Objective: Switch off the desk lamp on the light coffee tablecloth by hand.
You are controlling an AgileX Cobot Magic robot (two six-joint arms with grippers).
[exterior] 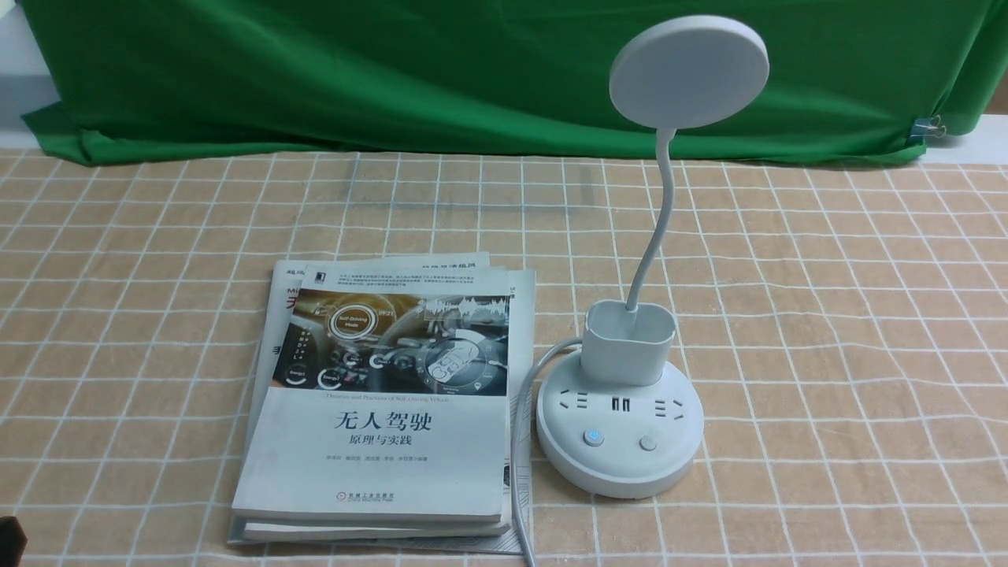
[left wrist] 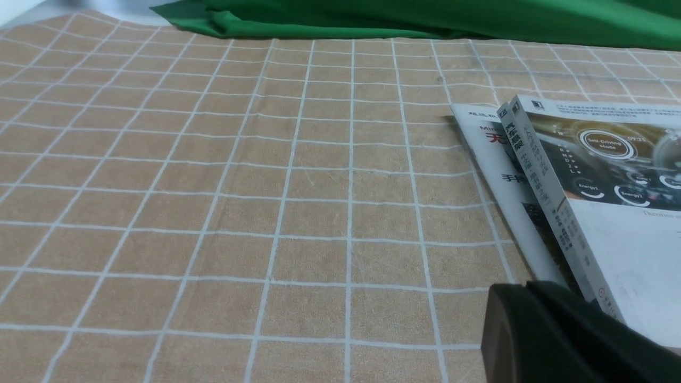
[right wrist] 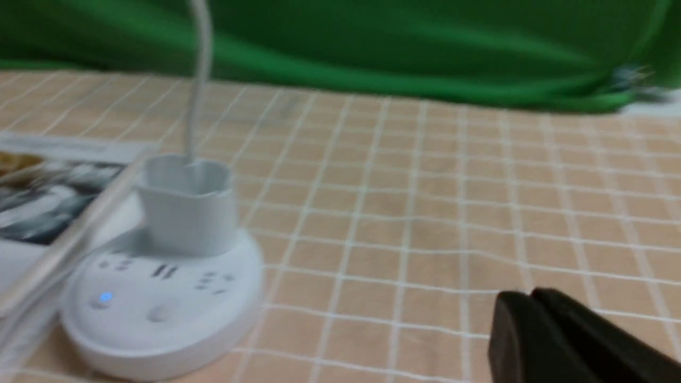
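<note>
Your right end effector, jaws pinched narrow, sits well short of the lamp; its button glows blue, but the press is already done.

We see a green backdrop cloth filling almost the whole upper part of the front frame, creased, its lower hem bunched in loose folds that run left to right. A small metal binder clip grips its hem at the right edge. A pale wall strip shows in the upper left corner, and a pale bare strip shows below the hem at far right; we can't tell if that one is wall or tabletop. Light is soft and even with no hard shadows, and the right wrist view shows the same green cloth, blurred.
</note>
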